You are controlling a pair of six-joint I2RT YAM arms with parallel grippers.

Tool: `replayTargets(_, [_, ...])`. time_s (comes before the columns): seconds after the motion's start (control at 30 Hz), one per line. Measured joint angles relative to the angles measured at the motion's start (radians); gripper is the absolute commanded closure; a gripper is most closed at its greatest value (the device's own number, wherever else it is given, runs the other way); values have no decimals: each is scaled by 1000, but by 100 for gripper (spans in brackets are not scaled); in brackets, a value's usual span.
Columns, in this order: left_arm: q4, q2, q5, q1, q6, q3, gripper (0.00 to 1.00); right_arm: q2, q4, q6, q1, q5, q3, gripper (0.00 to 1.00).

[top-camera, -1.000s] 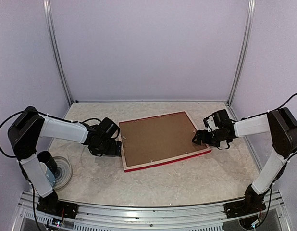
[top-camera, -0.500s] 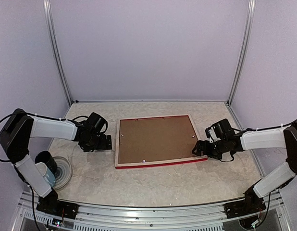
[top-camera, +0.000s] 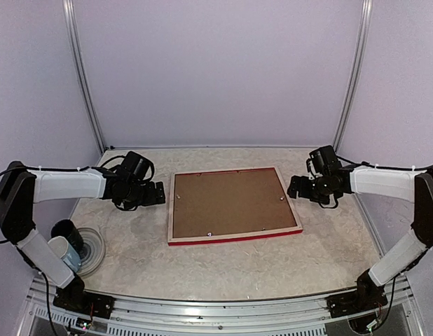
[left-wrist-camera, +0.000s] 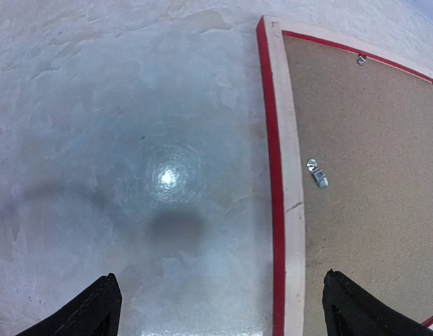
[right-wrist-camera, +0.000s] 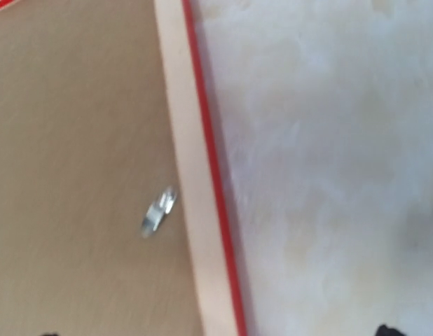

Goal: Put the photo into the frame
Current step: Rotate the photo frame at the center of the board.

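The frame [top-camera: 172, 210] lies flat and face down in the middle of the table, pale wood back up with a red edge showing. A brown backing board [top-camera: 227, 201] fills it, with small metal clips [left-wrist-camera: 317, 173] at its rim. The photo is hidden. My left gripper [top-camera: 159, 194] stands open just left of the frame, touching nothing; in the left wrist view the frame's left rail [left-wrist-camera: 290, 175] runs between its fingers [left-wrist-camera: 104, 308]. My right gripper [top-camera: 292, 189] is open just off the right side, the rail [right-wrist-camera: 185, 161] and a clip [right-wrist-camera: 158, 210] below it.
A dark cylinder and a pale cup stand on a clear round plate [top-camera: 97, 253] at the near left, beside the left arm's base. Purple walls and metal posts [top-camera: 87, 84] close in the table on three sides.
The frame, askew with both grippers at its ends a second ago, now lies square and flat. Both grippers have drawn back from it; the right one also moved towards the back.
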Motion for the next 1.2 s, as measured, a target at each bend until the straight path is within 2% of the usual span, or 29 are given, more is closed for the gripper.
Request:
replayTargets(0.23, [9,59,-15,-122,6,126,1,216,-12,-36,-7,46,142,13])
replayTargets(0.47, [22,146,-16,-180,8,142,1,380,-6,-50,-11,39,226,28])
replayTargets(0.9, [26,183,-14,-221,9,135,1,407,18,-52,-41,5,264,35])
replayTargets(1.2, [15,223,-21,-256,26,183,1,438,36,-68,-41,-29,269,35])
